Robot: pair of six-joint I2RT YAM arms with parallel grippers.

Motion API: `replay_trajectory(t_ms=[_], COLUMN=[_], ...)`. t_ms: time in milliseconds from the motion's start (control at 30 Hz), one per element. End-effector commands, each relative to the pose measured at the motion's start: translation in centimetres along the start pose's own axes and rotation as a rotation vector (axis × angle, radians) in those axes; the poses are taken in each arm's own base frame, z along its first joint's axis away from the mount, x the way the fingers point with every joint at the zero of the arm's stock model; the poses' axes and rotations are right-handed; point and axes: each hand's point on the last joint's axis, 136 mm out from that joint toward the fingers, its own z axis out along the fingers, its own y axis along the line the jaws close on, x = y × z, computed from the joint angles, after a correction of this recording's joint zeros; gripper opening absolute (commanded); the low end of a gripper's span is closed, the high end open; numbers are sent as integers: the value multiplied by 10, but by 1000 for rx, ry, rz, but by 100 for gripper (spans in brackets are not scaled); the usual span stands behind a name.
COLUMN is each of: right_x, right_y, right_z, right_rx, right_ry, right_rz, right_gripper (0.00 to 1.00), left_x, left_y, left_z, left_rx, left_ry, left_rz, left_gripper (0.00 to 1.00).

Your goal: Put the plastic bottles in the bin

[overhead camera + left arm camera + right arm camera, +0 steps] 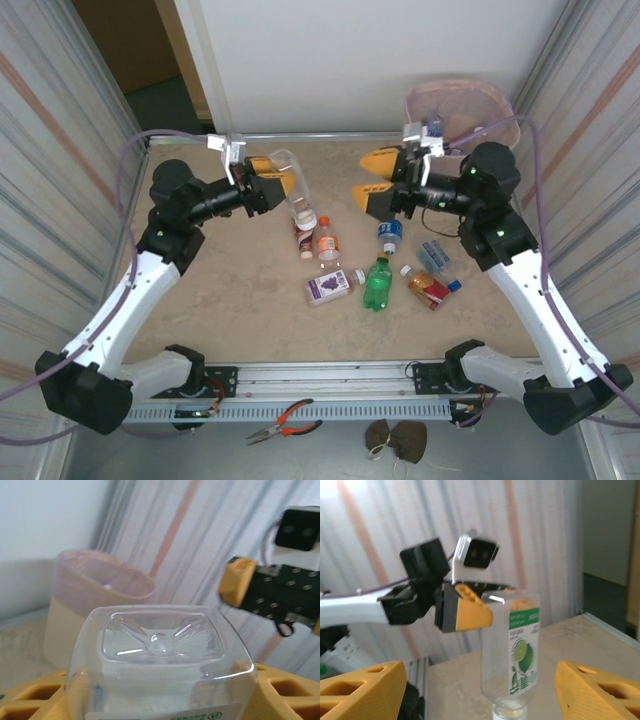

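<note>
My left gripper [275, 182] is shut on a clear square bottle [291, 188] with a green lime label, held above the table with its neck pointing down. In the left wrist view the bottle's base [160, 652] sits between the yellow fingers [280, 692]. My right gripper [372, 180] stands open a short way to the bottle's right, with nothing in it. From the right wrist, the bottle [517, 655] hangs ahead between my spread right fingers [362, 690]. The pink bin [457, 110] stands at the far right corner. Several more bottles [378, 283] lie mid-table.
On the table lie a purple-labelled bottle [333, 287], an orange-capped one [326, 241], a blue-capped one [389, 236] and a red-labelled one [428, 288]. Striped curtains close both sides. Pliers [285, 420] lie in front of the rail.
</note>
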Motion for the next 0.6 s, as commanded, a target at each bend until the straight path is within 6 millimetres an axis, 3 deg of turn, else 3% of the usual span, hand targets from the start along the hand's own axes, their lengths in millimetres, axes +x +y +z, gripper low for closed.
replay_trajectory(t_ms=[0, 367, 567], right_x=[9, 12, 21], right_y=[16, 63, 77], right_z=[9, 32, 36], right_rx=[-42, -202, -255], right_ry=[30, 48, 73], right_rz=[-106, -152, -202], right_gripper=[79, 91, 90], left_x=[-30, -38, -40], left_y=[-60, -141, -162], left_z=[-10, -15, -13], left_rx=[168, 399, 464], left_ry=[-62, -62, -50], left_rz=[232, 423, 458], left_gripper=[52, 52, 51])
